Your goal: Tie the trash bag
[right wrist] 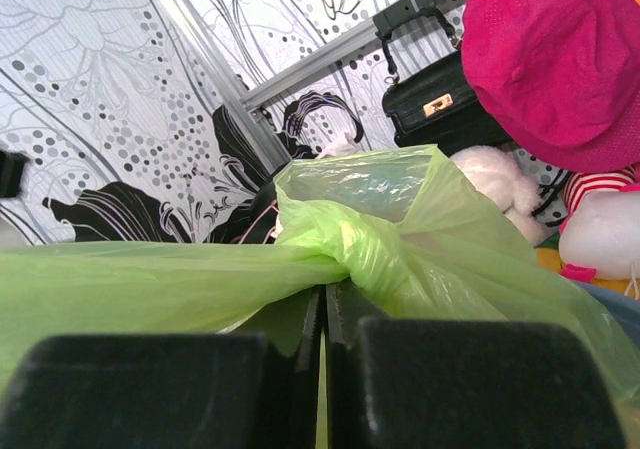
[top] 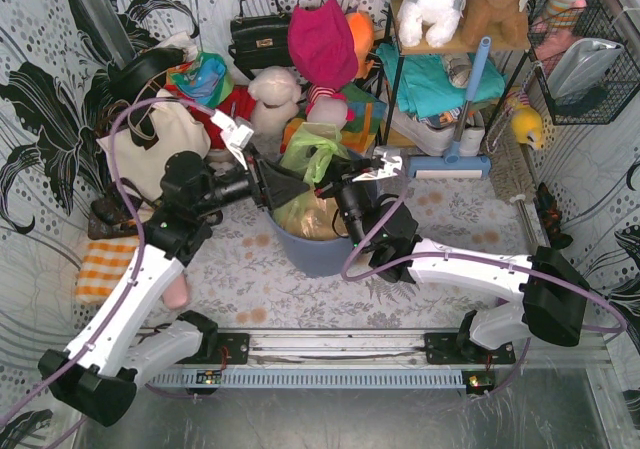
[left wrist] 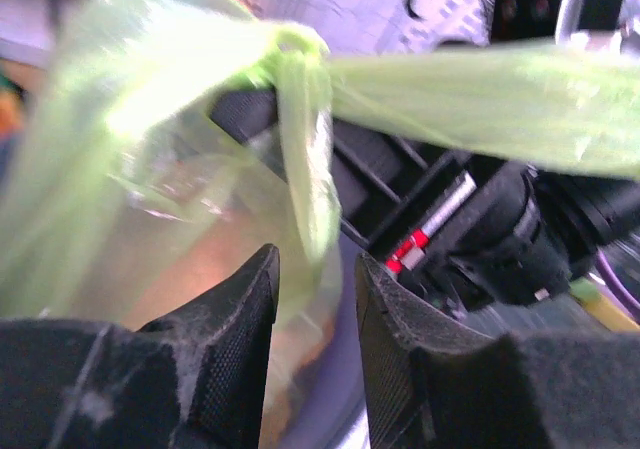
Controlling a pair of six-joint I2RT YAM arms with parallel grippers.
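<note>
Thin, crinkled, translucent green trash bag (top: 318, 154) stands upright in a round blue-grey bin (top: 310, 254) on the bench (top: 450, 219), its neck twisted into a sideways band. The right pincer (right wrist: 323, 304) is clamped on that film; the left pincer (left wrist: 315, 269) stands apart, a strand dangling between

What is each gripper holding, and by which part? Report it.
The right gripper is shut on the trash bag, pinching its twisted neck beside the knot. The left gripper holds nothing: its jaws stand apart around a hanging strip of bag.
</note>
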